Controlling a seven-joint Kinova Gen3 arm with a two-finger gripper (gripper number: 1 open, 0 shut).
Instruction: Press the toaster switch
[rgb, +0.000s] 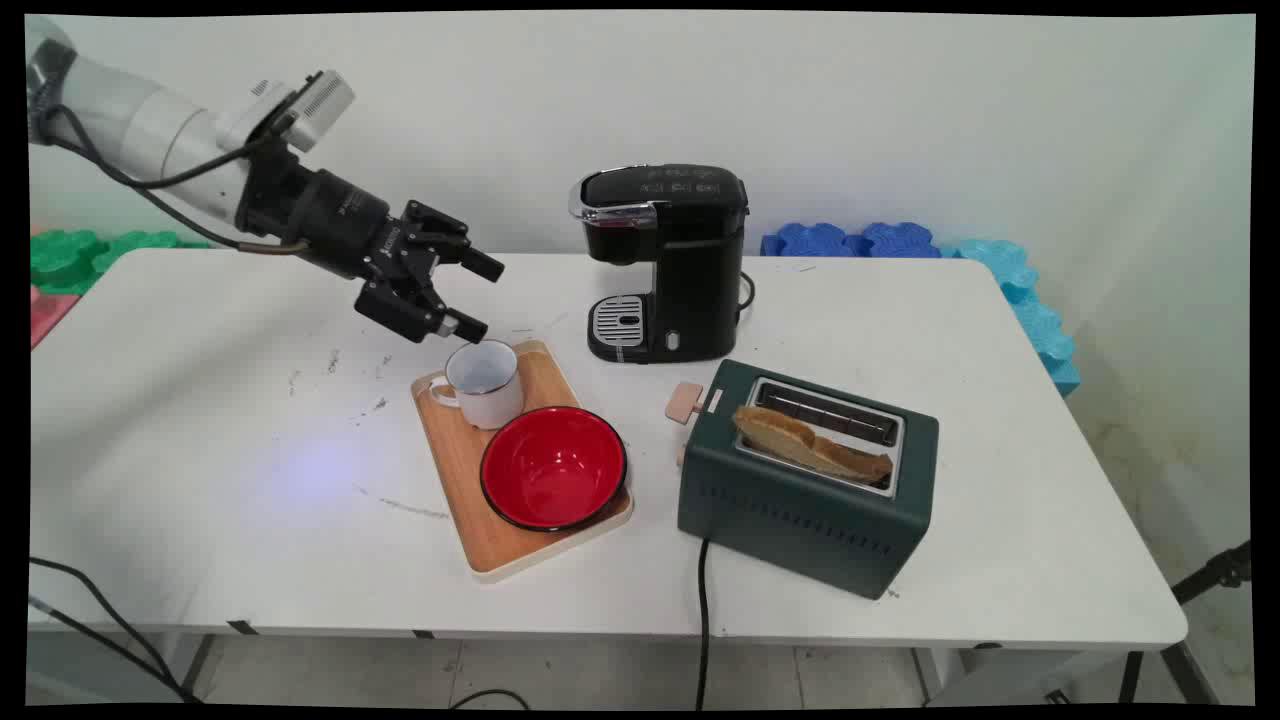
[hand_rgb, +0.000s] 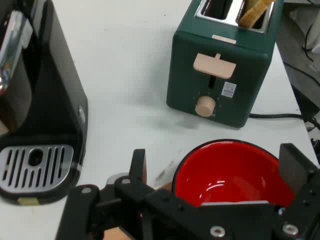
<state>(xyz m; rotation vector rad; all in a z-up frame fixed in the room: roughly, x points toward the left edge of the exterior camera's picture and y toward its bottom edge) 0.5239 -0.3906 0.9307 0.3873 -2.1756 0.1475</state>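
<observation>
While its fingers are standing spread apart, the claw (rgb: 477, 297) is hovering just above the white mug (rgb: 484, 382), beside the red bowl (hand_rgb: 231, 172).

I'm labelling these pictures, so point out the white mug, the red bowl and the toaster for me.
white mug (rgb: 487, 387), main view, outer wall.
red bowl (rgb: 553, 467), main view, inside bottom.
toaster (hand_rgb: 220, 75), hand view, lever-side face.
</observation>
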